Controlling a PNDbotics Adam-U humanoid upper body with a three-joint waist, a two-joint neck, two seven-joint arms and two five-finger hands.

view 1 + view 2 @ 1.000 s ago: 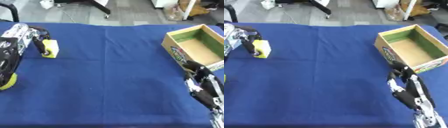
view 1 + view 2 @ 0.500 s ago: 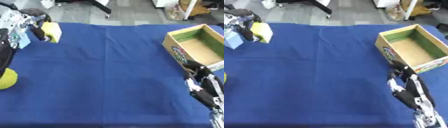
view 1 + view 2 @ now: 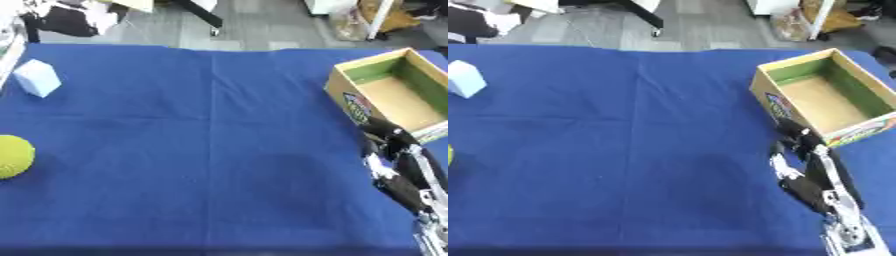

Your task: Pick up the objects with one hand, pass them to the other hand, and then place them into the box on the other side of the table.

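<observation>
On the blue table (image 3: 210, 150), a yellow-green ball (image 3: 12, 156) sits at the left edge, partly cut off from view. Farther back on the same side lies a small pale blue block (image 3: 37, 77), tipped onto a corner. The ball and the block are well apart, and nothing lies between them.

On the right side of the table sits an open cardboard box (image 3: 822, 95). It is green on the inside walls, tan on the bottom, and has a bright printed picture on its outer side. Nothing shows inside it.

The robot's right hand (image 3: 802, 152) shows near the lower right corner, just in front of the box. Its fingers point up toward the box and look straight and relaxed, with nothing in them. The hand is close to the near wall of the box; I cannot tell if it touches it.

The robot's left hand shows in part at the upper left of both views. At the upper left of the left eye view there is also part of its black and silver arm.

The wide middle of the table between the block and the box has nothing standing on it, so nothing is in the way there.

Beyond the table is a grey floor (image 3: 710, 25), with dark chair legs (image 3: 203, 15) and some tan and white things I cannot make out.
</observation>
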